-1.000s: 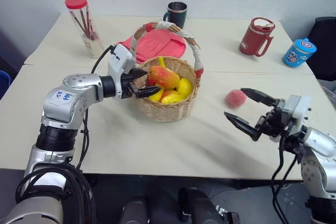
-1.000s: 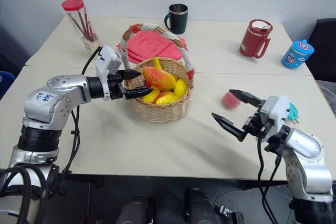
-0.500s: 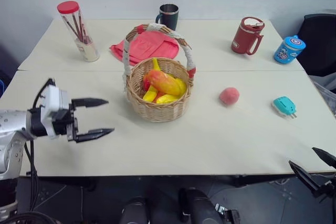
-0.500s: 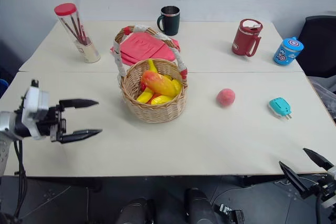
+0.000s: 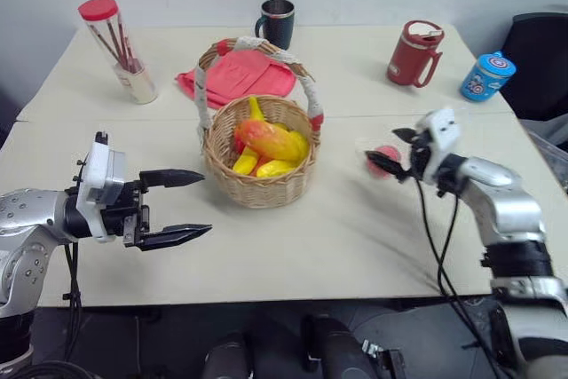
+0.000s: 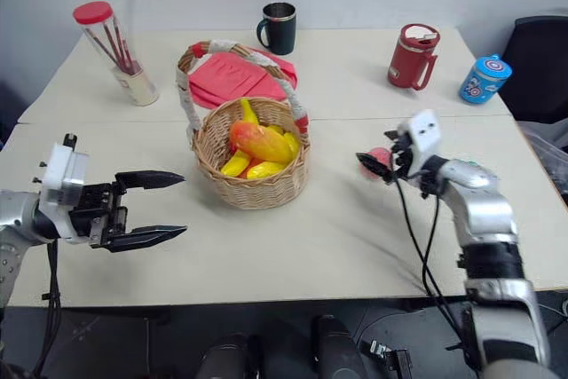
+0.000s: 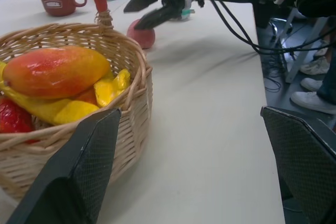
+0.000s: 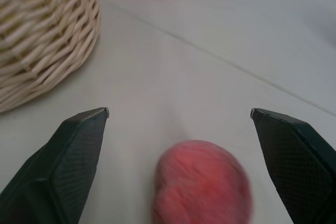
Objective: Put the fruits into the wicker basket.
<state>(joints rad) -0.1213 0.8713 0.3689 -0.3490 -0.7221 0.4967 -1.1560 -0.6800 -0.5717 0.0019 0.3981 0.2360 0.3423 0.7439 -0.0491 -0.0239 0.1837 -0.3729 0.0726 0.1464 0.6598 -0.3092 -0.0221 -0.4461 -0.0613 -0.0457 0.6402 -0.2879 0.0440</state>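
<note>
Peach left on table; you had R gripper lined up on it.

Peach (image 5: pixel 385 159) sat mid-right of frame, w/ wicker basket (image 5: pixel 260 161) at center holding mango (image 5: pixel 267 138) & banana (image 5: pixel 251 155); peach looked small, light, round, prob. smooth, so likely to roll; best pinched across its middle; right gripper (image 5: pixel 387 153) was spread wide astride it, nothing held, contact unclear; left gripper (image 5: pixel 184 207), lower left, also wide & empty.
</note>
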